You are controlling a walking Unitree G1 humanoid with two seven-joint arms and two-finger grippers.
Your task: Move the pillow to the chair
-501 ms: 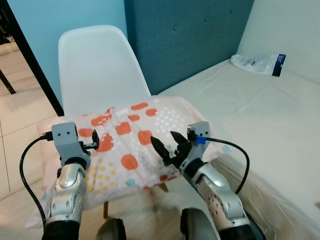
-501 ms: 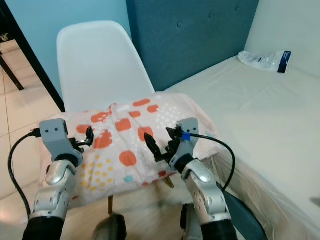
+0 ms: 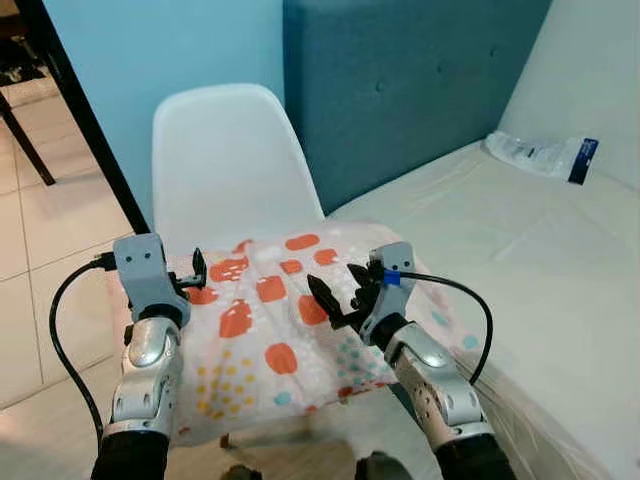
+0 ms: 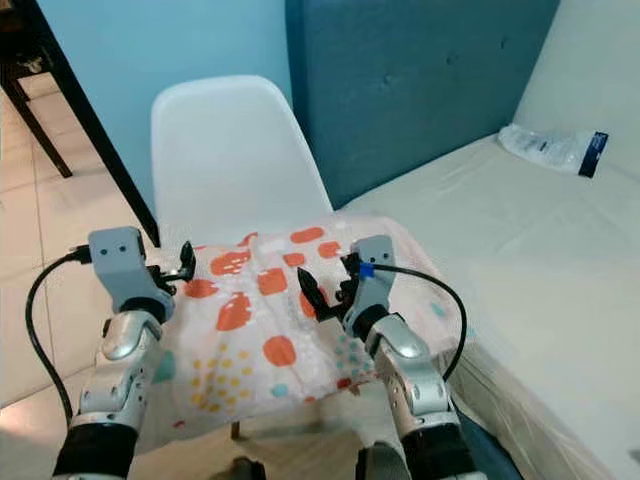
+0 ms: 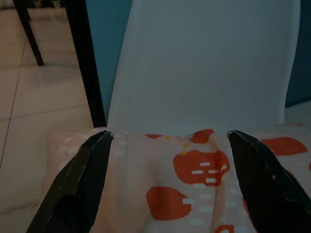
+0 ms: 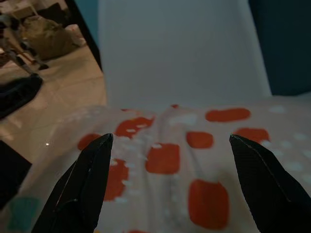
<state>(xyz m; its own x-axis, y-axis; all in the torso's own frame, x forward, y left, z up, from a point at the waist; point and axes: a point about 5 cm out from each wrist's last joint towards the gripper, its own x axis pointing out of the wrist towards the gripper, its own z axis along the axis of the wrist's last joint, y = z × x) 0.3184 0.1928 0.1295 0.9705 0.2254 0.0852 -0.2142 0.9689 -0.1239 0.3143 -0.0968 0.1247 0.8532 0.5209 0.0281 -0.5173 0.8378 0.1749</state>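
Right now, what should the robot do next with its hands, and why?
Probably draw both arms back. The pillow already lies on the white chair, and the left gripper and right gripper are open above it, holding nothing.

White chair (image 3: 225, 160) seat hidden under spotted pillow (image 3: 280, 340), chair legs mostly concealed, plastic packet (image 3: 540, 157) print illegible

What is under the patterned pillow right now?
The pillow lies on the white chair; its backrest rises behind. The seat is covered, with one leg partly visible below. Both grippers hover open above it.
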